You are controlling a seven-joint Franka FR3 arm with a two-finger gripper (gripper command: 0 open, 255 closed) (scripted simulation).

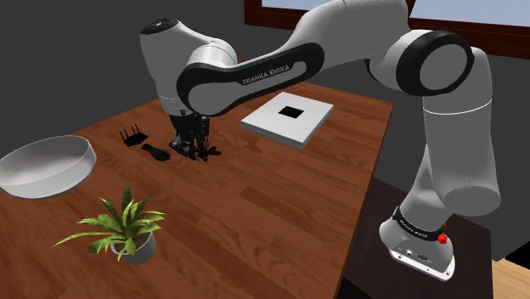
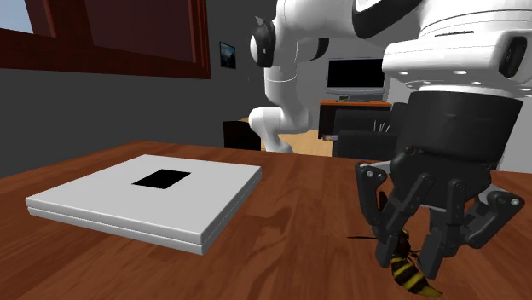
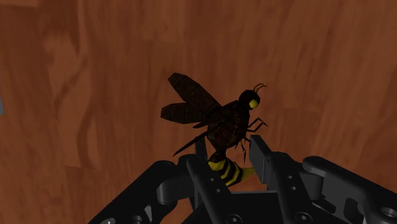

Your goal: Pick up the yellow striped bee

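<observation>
Clamping yellow-striped bee (image 3: 219,124) by its abdomen between gripper (image 3: 229,159) fingers.
Down low at wooden table (image 1: 280,195), next to small black object (image 1: 130,136); white flat box (image 1: 289,119) further back, bowl (image 1: 51,153) and potted plant (image 1: 123,222) toward shoulder view's left.

High beside and behind the stand (image 1: 420,246), the shoulder camera looks down and leftward over the whole wooden desk (image 1: 255,195). The second exterior camera sits low over the desktop, close to the gripper (image 2: 411,260), facing back toward the arm's base. Both views share the white slab (image 1: 289,119) near the desk's far edge. The wrist camera looks straight down at the desktop from very near, the bee (image 3: 222,124) just ahead of it.
</observation>
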